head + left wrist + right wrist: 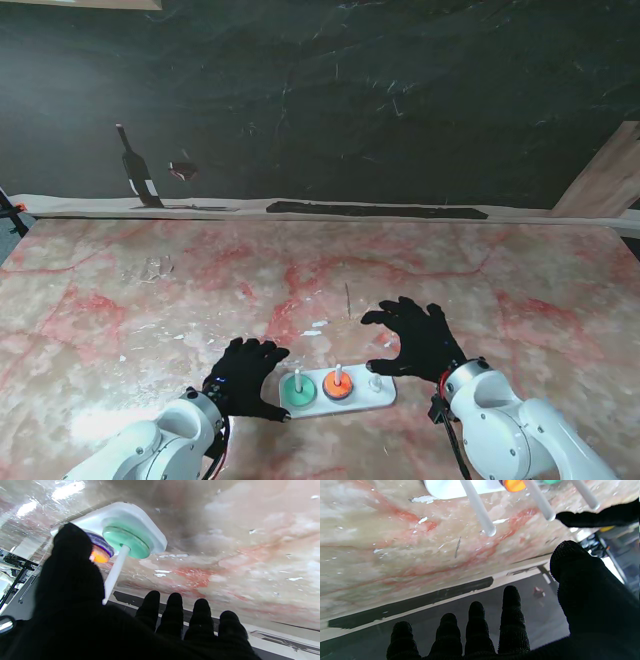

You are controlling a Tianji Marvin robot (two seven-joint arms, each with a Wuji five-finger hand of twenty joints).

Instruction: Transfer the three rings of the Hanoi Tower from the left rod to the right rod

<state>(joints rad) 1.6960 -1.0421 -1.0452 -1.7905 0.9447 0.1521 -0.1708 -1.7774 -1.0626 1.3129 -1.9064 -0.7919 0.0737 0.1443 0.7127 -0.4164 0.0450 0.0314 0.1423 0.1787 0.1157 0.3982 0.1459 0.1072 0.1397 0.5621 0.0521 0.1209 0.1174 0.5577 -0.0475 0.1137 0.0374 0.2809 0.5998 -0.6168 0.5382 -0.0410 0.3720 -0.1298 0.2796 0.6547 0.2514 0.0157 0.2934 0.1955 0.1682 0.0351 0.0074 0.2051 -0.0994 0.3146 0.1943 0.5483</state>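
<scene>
Low center of the stand view, nearest the robot: white base w/ three rods on the counter. Green ring sits on the left rod; orange ring on the middle rod, and the left wrist view shows a purple ring stacked w/ it. Right rod is bare.

Left robot hand, bottom-left of the base, fingers spread, holding nothing, thumb just beside the base's left end. Right robot hand, right of the base and slightly farther up the frame, also spread and empty, fingers arched near the bare rod.

Handling, as a guess: rings look like light, stiff, smooth plastic, prob. slippery in gloved fingers. Best hold is a thumb/forefinger pinch across the outer rim, then lift straight up the rod; thin rods could snag if tilted, and the light base may shift.

Farther up: marble-pattern counter, then a dark backdrop w/ a bottle and glass, upper left.
</scene>
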